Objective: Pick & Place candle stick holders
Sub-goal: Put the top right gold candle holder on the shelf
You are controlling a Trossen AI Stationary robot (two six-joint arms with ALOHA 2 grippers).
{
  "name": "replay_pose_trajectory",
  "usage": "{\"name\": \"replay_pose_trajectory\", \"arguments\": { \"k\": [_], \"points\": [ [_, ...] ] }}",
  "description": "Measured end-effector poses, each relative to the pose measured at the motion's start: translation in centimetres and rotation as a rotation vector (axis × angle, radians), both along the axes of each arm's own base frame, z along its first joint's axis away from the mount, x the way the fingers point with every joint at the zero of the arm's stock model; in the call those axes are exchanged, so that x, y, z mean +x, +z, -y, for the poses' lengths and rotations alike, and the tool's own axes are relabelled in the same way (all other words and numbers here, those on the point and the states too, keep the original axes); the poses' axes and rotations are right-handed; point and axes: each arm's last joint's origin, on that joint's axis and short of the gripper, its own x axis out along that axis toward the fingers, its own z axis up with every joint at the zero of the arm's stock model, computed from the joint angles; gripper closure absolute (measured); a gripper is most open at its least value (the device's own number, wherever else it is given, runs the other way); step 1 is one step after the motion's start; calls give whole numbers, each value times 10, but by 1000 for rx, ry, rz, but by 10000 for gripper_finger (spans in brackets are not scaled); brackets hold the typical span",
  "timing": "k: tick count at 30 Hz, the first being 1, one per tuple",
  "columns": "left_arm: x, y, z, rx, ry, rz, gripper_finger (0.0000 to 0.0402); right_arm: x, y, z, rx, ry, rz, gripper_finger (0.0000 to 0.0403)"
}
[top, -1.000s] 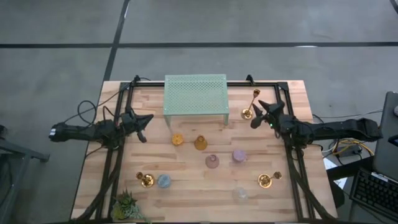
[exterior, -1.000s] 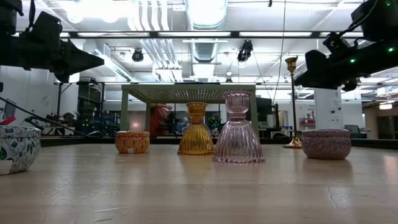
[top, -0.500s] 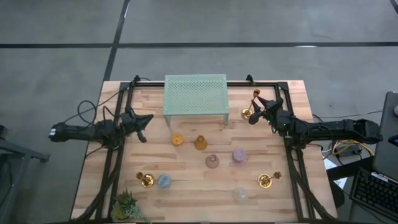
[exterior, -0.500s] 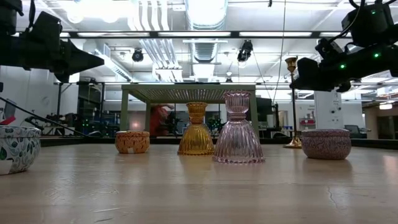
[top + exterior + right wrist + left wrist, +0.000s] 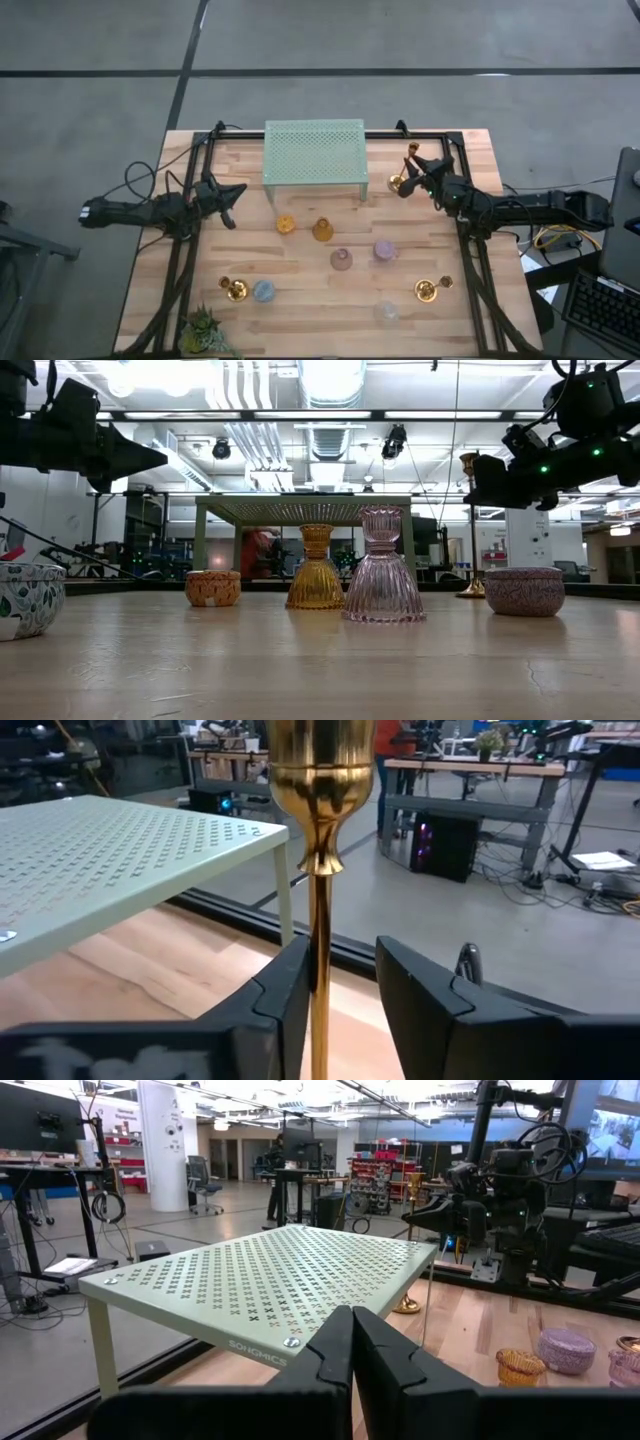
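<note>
Start at the near edge of the surface (image 5: 300, 300): a small gold holder (image 5: 235, 290) and a blue one (image 5: 263, 291) stand beside each other near the spiky plant (image 5: 203, 330), with a clear glass holder (image 5: 386, 311) and a second gold holder (image 5: 428, 290) further toward the right arm's side. Mid-surface you find the pink holder (image 5: 383, 570), a purple one (image 5: 385, 250), the amber holder (image 5: 316, 572) and the squat orange one (image 5: 213, 588) — none of them sits on the mint-green stand (image 5: 315, 152), whose top is bare. Judge the task as barely begun: every holder is on the wood, nothing placed yet. At the far right, the tall slender gold candlestick (image 5: 318, 870) stands upright beside the stand, and the right pincer (image 5: 335, 990) straddles its stem high up; one finger (image 5: 285, 995) lies against the stem, the other shows a gap, so you cannot tell whether the pinch is complete. The left pincer (image 5: 352, 1345) waits at the left of the stand, fingers pressed together, holding nothing. Expect all remaining holders to follow this one.
</note>
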Motion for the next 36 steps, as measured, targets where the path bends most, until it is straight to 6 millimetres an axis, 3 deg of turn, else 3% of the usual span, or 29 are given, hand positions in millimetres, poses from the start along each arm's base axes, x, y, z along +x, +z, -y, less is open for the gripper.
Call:
{"name": "replay_pose_trajectory", "arguments": {
  "k": [10,15,21,30,36],
  "points": [
    [0,0,0,0,0,0,392,11,9,3,-11,10,-27,384],
    [0,0,0,0,0,0,392,20,26,5,-36,37,-23,387],
    [0,0,0,0,1,0,392,32,58,8,-21,65,-46,388],
    [0,0,0,0,0,0,392,47,127,10,-70,157,-9,389],
    [0,0,0,0,0,0,392,54,161,12,-101,171,-18,389]
  ]
}}
